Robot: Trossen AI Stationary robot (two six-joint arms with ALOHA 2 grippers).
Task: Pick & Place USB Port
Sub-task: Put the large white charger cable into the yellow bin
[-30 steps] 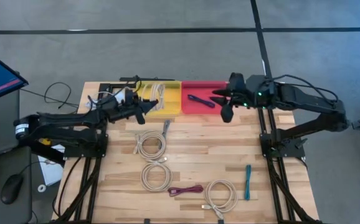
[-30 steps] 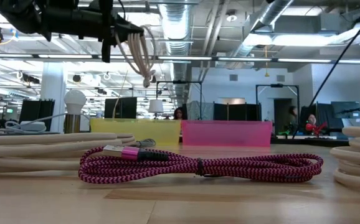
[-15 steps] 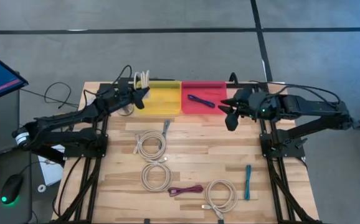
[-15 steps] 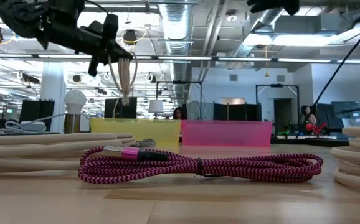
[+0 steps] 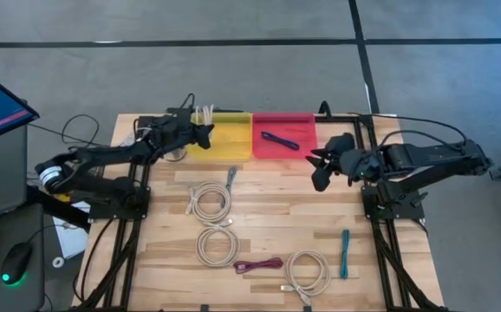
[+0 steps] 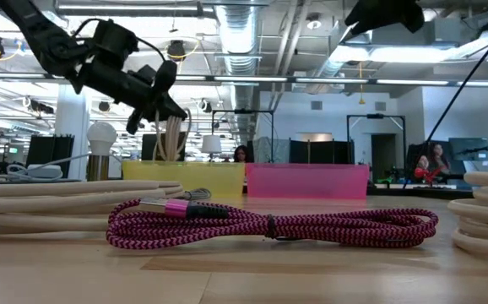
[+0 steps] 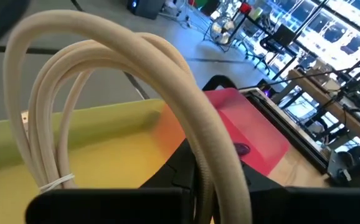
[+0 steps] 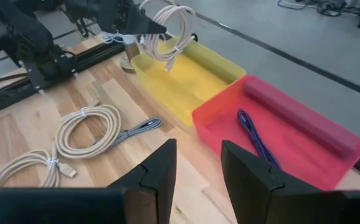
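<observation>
High view: left gripper (image 5: 200, 132) is pinching a beige cable coil (image 5: 203, 115) over the yellow bin (image 5: 226, 149); right gripper (image 5: 318, 166), jaws spread, is hovering empty.

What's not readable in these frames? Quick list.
- Left pincer grip: in the left wrist view the beige cable coil covers the contact between the fingers.
- Yellow bin floor: the low view shows only its front wall.
- Purple cable connector type: too small in the right wrist and high views.
- Right pincer: cut off by the top edge in the low view.
</observation>
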